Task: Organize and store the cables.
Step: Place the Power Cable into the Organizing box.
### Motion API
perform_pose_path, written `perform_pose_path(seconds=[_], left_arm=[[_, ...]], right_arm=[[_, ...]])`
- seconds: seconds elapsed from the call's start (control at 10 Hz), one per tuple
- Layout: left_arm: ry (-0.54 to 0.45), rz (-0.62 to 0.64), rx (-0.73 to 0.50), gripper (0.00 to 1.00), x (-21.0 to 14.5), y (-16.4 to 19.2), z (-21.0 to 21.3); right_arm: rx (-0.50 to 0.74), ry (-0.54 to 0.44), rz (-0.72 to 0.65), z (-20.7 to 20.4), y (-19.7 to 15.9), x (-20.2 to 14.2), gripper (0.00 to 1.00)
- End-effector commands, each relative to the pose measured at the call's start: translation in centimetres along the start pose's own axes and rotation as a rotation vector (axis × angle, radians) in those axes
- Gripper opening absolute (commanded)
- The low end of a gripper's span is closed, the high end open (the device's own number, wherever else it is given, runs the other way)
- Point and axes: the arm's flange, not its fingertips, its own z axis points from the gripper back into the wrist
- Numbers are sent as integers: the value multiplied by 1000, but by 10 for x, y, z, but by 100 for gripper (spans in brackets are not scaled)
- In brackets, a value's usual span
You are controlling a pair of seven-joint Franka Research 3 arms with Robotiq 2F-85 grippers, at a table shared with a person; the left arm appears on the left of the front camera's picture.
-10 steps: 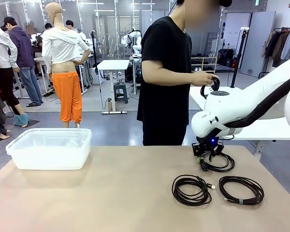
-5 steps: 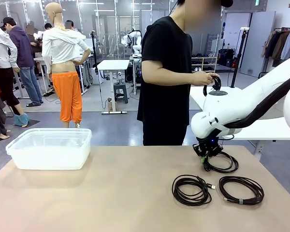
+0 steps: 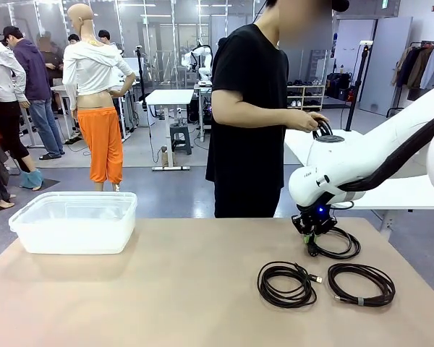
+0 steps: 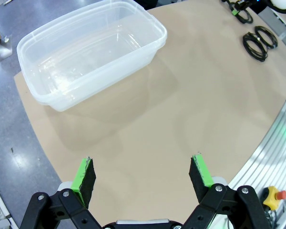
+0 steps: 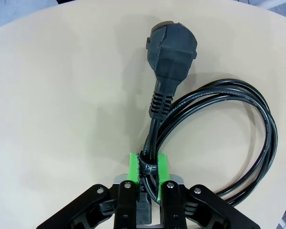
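Observation:
Three black cables lie at the table's right in the front view. My right gripper [image 3: 315, 235] is shut on the far coil [image 3: 340, 244], the one with the chunky plug. In the right wrist view the green pads [image 5: 132, 168] pinch the cord's bundled strands, with my right gripper [image 5: 147, 172] just below the plug [image 5: 170, 47] and the loop [image 5: 260, 124] hanging off to the right. Two more coils [image 3: 287, 283] [image 3: 361, 284] rest side by side nearer the front edge. My left gripper [image 4: 144, 172] hangs open high over bare tabletop, far from the coils [image 4: 257, 40].
A clear plastic bin [image 3: 72, 235] stands at the table's far left, at the top left of my left wrist view. A person stands behind the table's far edge, with a hand [image 3: 307, 119] on something black. Bare tabletop [image 3: 166, 289] spans the middle.
My right gripper has shifted slightly right with the plug coil, which moved with it. The person's hand has dropped a little. My left arm has not moved.

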Motion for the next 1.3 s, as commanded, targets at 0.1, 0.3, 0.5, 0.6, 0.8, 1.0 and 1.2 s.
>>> perform_pose_path(seconds=[0.1,0.3,0.5,0.6,0.8,1.0,1.2], left_arm=[[-10,-10,-12,100,0,1,1],[-10,-10,-12,100,0,1,1],[-10,-10,-12,100,0,1,1],[-10,-10,-12,100,0,1,1],[-10,-10,-12,100,0,1,1],[-10,-10,-12,100,0,1,1],[-10,-10,-12,100,0,1,1]], right_arm=[[-1,-4,3,0,2,1,0],[0,0,1,0,1,0,18],[-9,-92,55,56,20,-22,18],[-68,-78,22,80,31,-29,18],[-75,-99,77,113,68,-39,18],[-82,-88,73,135,121,-43,18],[-73,-80,58,139,189,-46,18]])
